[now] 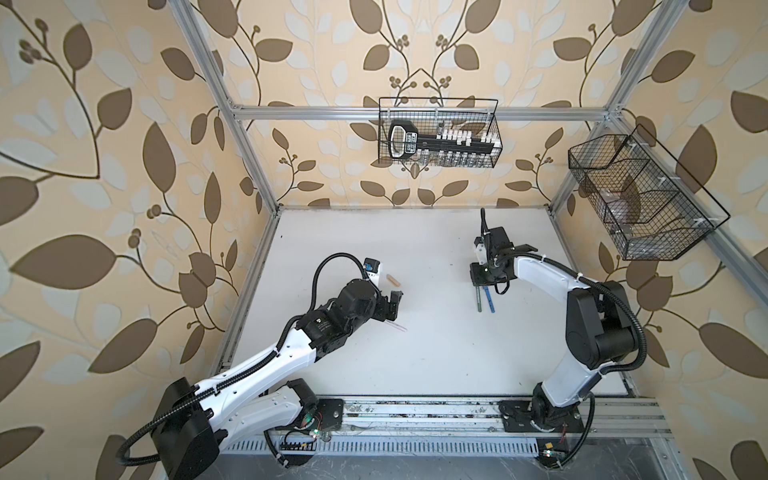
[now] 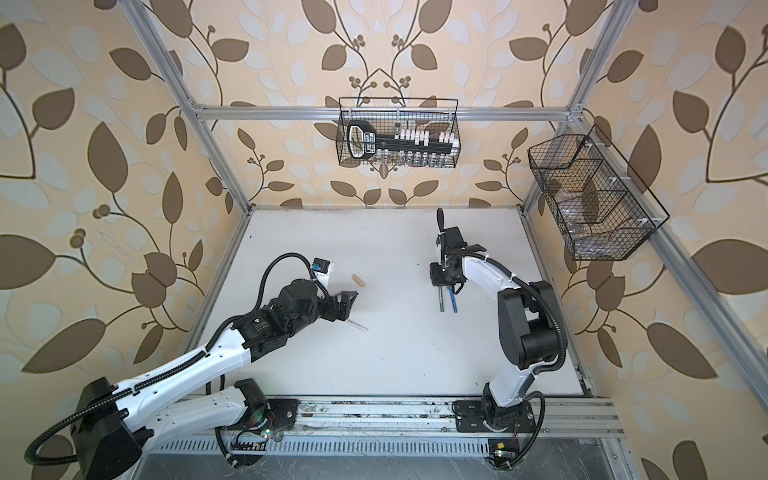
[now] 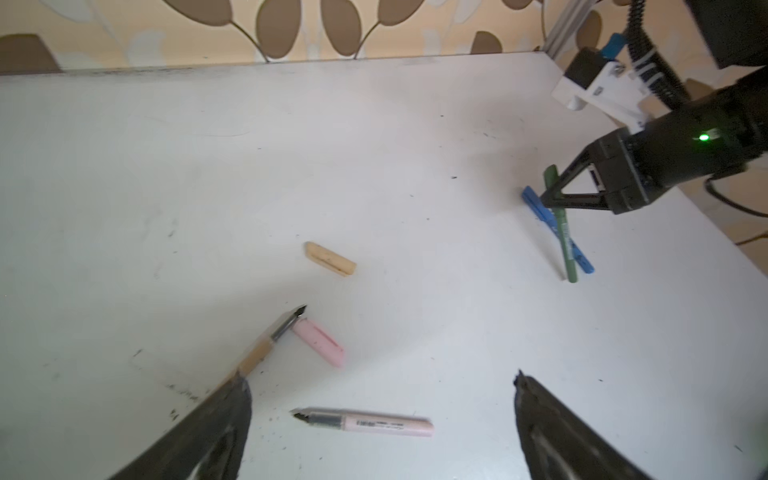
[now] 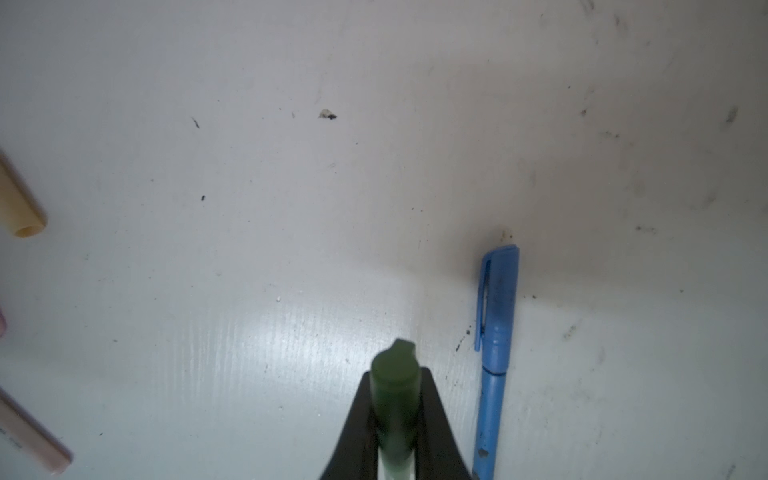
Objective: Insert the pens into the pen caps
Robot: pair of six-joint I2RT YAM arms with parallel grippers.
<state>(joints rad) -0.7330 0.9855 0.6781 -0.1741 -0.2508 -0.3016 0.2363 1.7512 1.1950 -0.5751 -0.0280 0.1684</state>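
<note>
My left gripper [image 3: 380, 376] [image 1: 395, 305] stands open over the table's left middle. An uncapped pale pink pen [image 3: 365, 422] [image 1: 397, 326] lies flat between its fingers, untouched. An uncapped tan pen [image 3: 266, 347] juts out from behind one finger, its rear end hidden. A pink cap [image 3: 320, 343] lies by the tan pen's tip, and a tan cap [image 3: 330, 258] [image 1: 102, 280] lies farther off. My right gripper [image 4: 395, 374] [image 3: 544, 201] is shut on a capped dark green pen [image 4: 395, 386] [image 1: 479, 299], held tilted. A capped blue pen [image 4: 496, 332] [image 1: 490, 300] lies beside it.
The white table [image 1: 415, 365] is scuffed with dark specks. A wire basket [image 1: 438, 133] with a black tool hangs on the back wall, and another wire basket [image 1: 640, 199] hangs on the right wall. Aluminium frame posts [image 1: 257, 166] border the table.
</note>
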